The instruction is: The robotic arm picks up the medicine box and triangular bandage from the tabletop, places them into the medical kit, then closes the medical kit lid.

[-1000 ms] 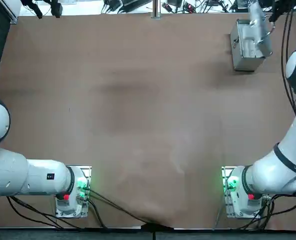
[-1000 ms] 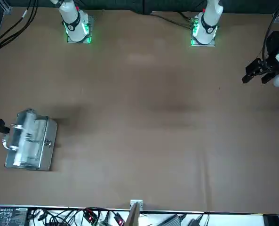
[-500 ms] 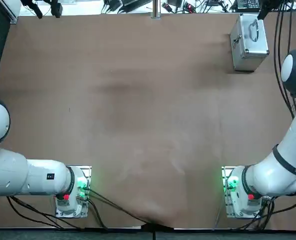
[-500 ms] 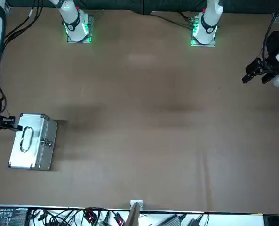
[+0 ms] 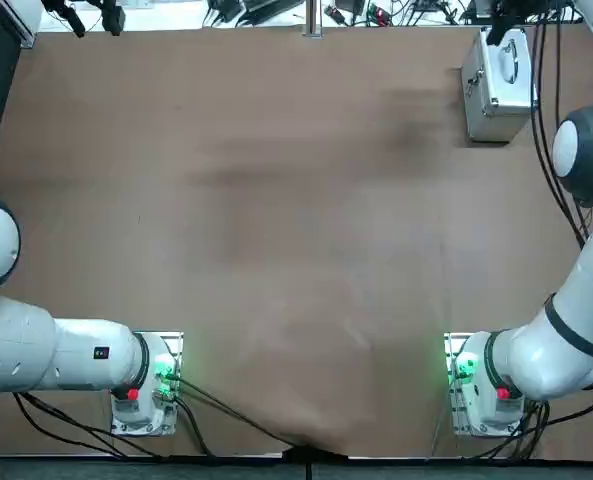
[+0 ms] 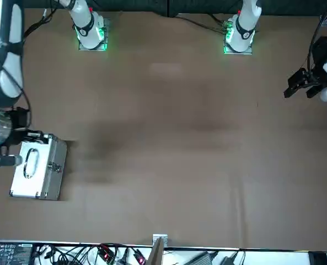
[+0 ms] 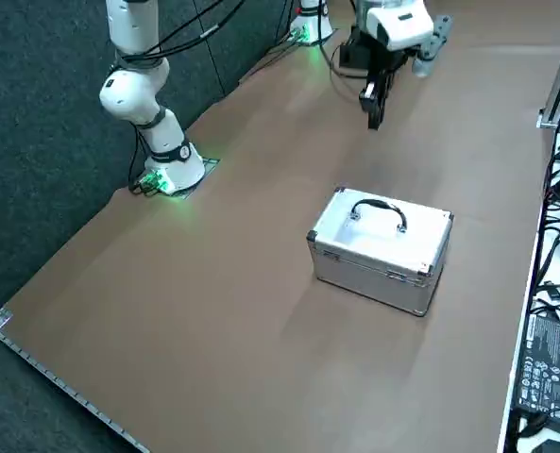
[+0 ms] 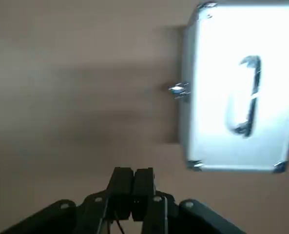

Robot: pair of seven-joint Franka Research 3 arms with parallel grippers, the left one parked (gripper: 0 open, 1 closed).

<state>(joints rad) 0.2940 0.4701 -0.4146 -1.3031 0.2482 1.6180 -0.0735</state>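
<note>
The medical kit [image 5: 498,88] stands at the far right of the table with its lid [image 7: 385,226] shut flat and the arched handle [image 8: 245,95] on top. Its front latches [image 7: 397,274] face the middle of the table. My right gripper [image 8: 133,181] hangs above the table beside the kit, apart from it, shut with nothing between its fingers. The right arm [image 6: 3,66] reaches up over the kit's end. The medicine box and the triangular bandage are out of sight in every view.
Brown tabletop [image 5: 276,220] spreads wide to the left of the kit. Cables and electronics [image 7: 549,359] lie along the far edge just past the kit. The arm bases [image 5: 481,385] glow green at the near edge.
A second ago the lid was still swinging down under the gripper; it then lay shut. The right arm has since drawn off the kit and risen.
</note>
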